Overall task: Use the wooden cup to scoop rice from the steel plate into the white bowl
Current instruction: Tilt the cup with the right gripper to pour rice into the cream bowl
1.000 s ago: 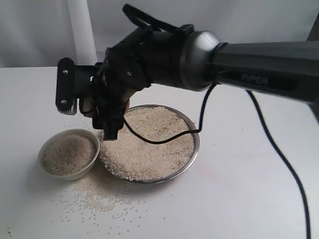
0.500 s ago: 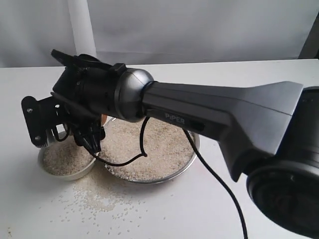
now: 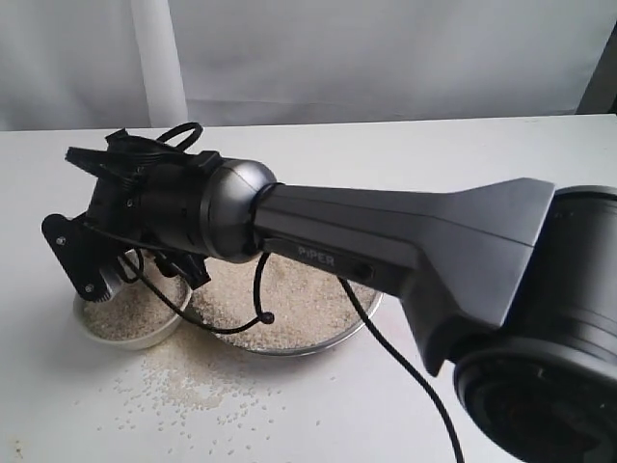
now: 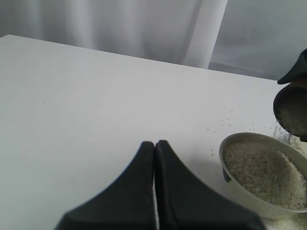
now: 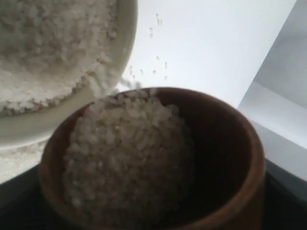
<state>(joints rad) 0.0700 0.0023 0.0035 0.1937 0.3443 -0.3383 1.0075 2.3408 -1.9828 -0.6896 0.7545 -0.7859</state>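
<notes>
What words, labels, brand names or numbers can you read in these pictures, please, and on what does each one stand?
"PIPER": pale lettering on the side of the right arm's dark link, exterior view; slightly blurred but legible.
No other text: the white bowl, the steel plate and the wooden cup carry no visible markings, and neither wrist view shows any writing.

A plain white tabletop (image 3: 521, 145) lay under soft, even light. Behind it hung a pale grey backdrop (image 3: 386, 58), with a whiter upright strip (image 3: 159, 63) on one side and a dark edge (image 3: 603, 77) opposite.
</notes>
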